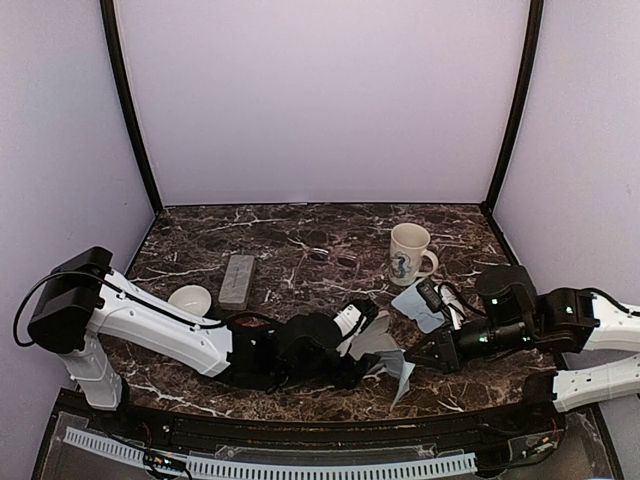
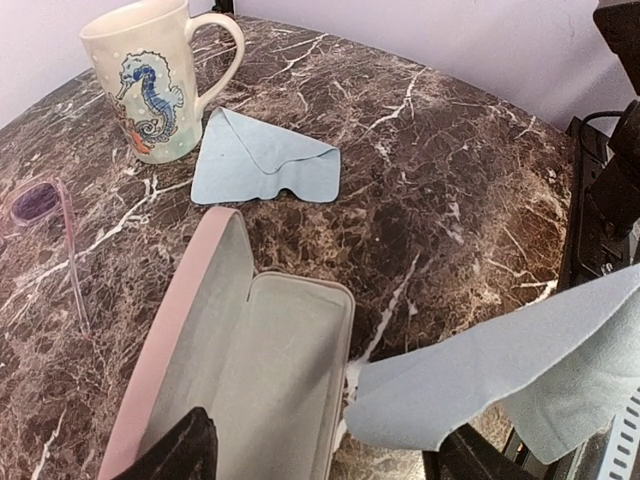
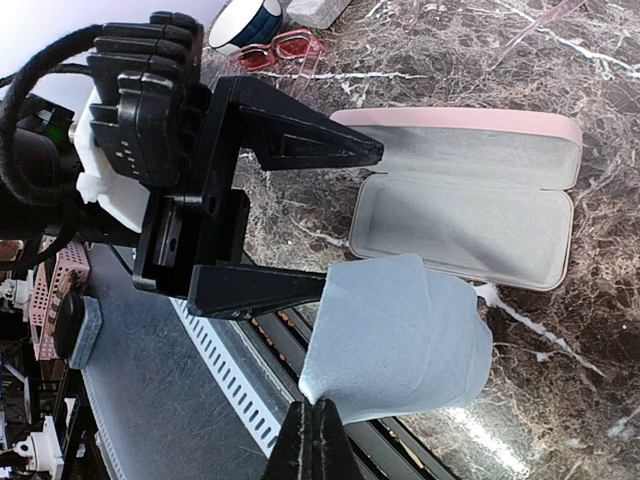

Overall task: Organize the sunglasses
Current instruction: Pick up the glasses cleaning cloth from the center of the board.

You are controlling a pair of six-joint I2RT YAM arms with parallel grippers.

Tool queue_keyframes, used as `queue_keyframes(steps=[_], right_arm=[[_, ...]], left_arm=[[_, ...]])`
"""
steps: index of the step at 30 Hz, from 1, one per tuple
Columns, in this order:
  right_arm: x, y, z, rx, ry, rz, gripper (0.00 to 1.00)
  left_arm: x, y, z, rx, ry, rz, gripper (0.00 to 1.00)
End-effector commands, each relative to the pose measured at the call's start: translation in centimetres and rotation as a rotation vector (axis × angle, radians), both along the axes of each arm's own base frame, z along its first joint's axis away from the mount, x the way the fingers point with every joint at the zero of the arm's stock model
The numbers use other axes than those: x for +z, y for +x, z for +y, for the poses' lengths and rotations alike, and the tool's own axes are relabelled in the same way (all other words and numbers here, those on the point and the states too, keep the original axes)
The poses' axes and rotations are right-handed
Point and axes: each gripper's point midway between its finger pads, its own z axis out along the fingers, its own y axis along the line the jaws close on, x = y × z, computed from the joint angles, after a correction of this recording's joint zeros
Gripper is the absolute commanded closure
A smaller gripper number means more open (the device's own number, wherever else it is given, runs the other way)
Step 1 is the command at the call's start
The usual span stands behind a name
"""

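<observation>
Right claw (image 3: 320, 428) pinched on blue cloth (image 3: 400, 330); left claw (image 3: 355, 218) jaws apart, empty, at open pink case (image 3: 470, 210). Dark sunglasses (image 1: 321, 254) beyond case on worktop (image 1: 460, 225), red sunglasses (image 3: 285, 48) by bowl (image 3: 240, 20); left arm nearer both.

White arm links (image 1: 160, 330), black joints (image 1: 70, 295), looping black cable (image 3: 45, 62), angular black left end effector fingers (image 3: 290, 135)

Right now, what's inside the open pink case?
Nothing that I can see: the case shows only bare grey lining in both halves. One corner is covered by the hanging blue cloth, so that bit stays unseen.
</observation>
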Motion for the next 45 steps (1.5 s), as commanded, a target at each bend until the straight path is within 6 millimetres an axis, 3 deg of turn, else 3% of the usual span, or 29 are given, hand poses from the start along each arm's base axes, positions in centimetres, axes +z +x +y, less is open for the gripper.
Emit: queue_keyframes(steps=[1, 12, 31, 45], right_arm=[[0.0, 0.1, 0.1, -0.001, 0.012, 0.003, 1.00], [0.1, 0.2, 0.1, 0.000, 0.014, 0.000, 1.00], [0.2, 0.2, 0.1, 0.000, 0.015, 0.000, 1.00], [0.1, 0.3, 0.1, -0.002, 0.014, 0.000, 1.00]], left_arm=[[1.3, -0.2, 0.5, -0.005, -0.029, 0.015, 0.30], [1.6, -0.7, -0.1, -0.056, -0.036, 0.008, 0.50], [1.2, -0.9, 0.0, -0.071, -0.011, 0.005, 0.62], [1.4, -1.2, -0.7, -0.108, -0.011, 0.001, 0.78]])
